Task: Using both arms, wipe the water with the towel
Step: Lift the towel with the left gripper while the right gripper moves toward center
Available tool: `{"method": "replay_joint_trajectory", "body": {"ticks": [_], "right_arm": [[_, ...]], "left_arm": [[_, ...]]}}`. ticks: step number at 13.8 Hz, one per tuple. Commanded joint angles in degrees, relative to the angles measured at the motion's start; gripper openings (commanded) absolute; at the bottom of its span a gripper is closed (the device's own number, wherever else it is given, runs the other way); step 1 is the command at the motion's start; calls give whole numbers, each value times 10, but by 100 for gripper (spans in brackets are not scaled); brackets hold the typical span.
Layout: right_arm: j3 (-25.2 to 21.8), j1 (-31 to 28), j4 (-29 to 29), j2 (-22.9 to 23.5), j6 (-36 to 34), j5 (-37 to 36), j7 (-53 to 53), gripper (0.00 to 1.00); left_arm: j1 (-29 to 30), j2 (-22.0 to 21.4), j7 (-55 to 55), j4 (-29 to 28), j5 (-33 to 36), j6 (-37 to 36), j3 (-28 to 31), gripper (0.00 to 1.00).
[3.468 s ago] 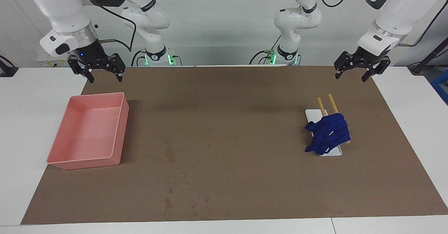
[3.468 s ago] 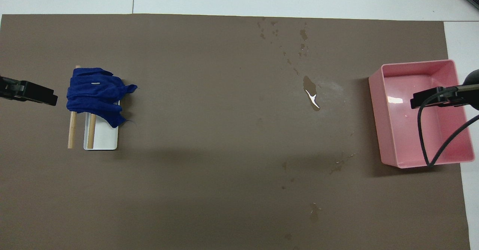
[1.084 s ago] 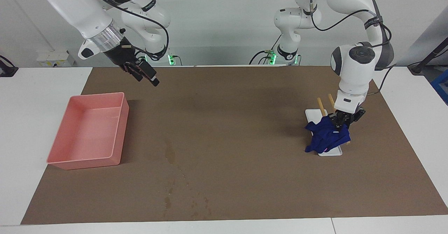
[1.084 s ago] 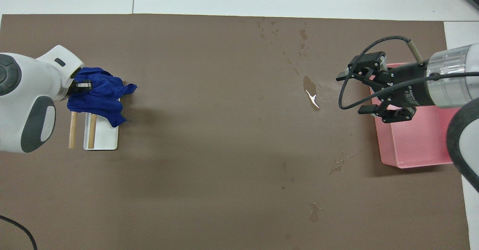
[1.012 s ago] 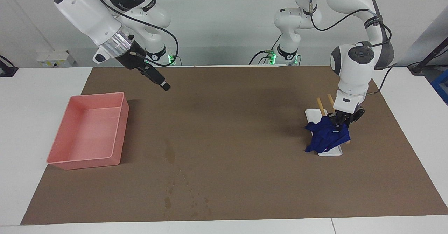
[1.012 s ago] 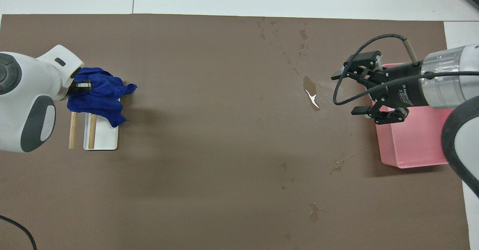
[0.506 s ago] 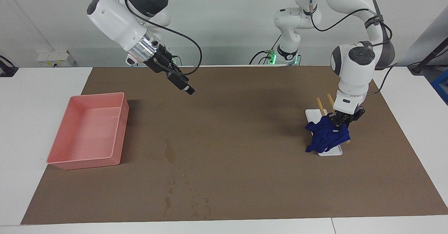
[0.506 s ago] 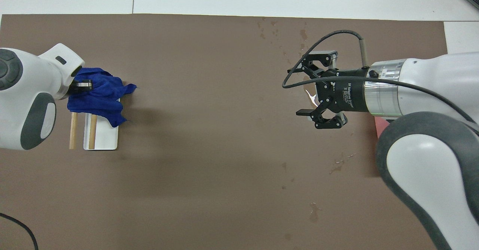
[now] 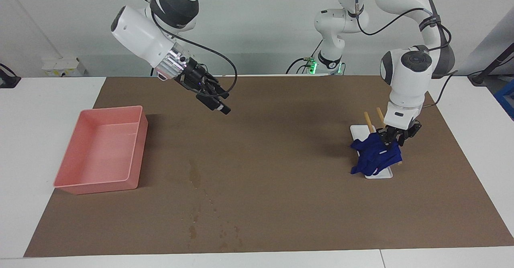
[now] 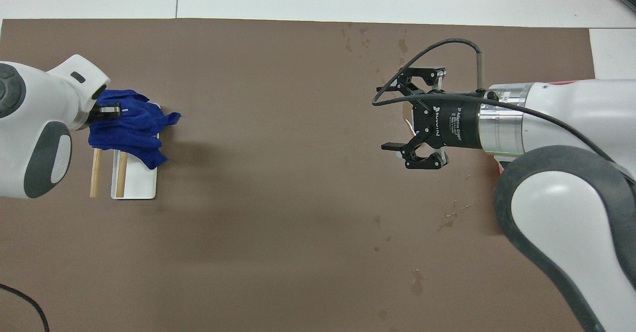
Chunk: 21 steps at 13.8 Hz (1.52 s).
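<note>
1. While the right gripper [image 9: 221,102] hangs in the air with its fingers [image 10: 392,146] spread wide and nothing between them, it is over the brown mat [image 9: 281,179], off the pink tray's [image 9: 100,151] end that faces the left arm.
2. Down at the towel [image 9: 375,155], the left gripper [image 9: 390,140] is buried in the upper folds; whether it has hold of the cloth cannot be told.
3. That navy towel lies well apart from the pink tray, at the left arm's end of the worktop, draped in a wrinkled heap over two wooden sticks [image 10: 95,173] and a small white dish [image 10: 136,183].
4. The water [image 9: 195,177] is a thin dark streak on the mat near the pink tray, with small droplets [image 9: 192,232] scattered farther from the robots than the tray.
5. Handling, as a judgement:
   - The cloth looks light and limp, so it should bunch and sag from any single pinch.
   - A raised fold at the top of the heap seems the best place to take it, clear of the sticks and dish underneath.
   - A second pinch at the hanging corner would likely let both arms spread it flat for wiping.
   - The sticks may shift if a fold catches on them.
</note>
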Motion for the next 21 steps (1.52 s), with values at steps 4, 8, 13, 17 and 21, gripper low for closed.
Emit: {"method": "replay_joint_trajectory", "body": {"ticks": [4,8,13,17,21], "right_arm": [[2,54,-5,29,52,21,4,100],[2,54,-6,29,49,21,6,100],[2,62,-9,28,49,21,4,100],[2,64,-9,28,50,21,9,100],[2,66,-9,27,51,21,10,100]], "left_arm": [[-3,-4,-16,6,10,-14,1,0],[-6,-10,-149,21,-129,-29,-3,0],[-14,-17,-397,107,-347,-120,-10,0],[-18,-76,-600,120,-462,-112,-20,0],[-19,-115,-720,117,-518,-109,-50,0]]}}
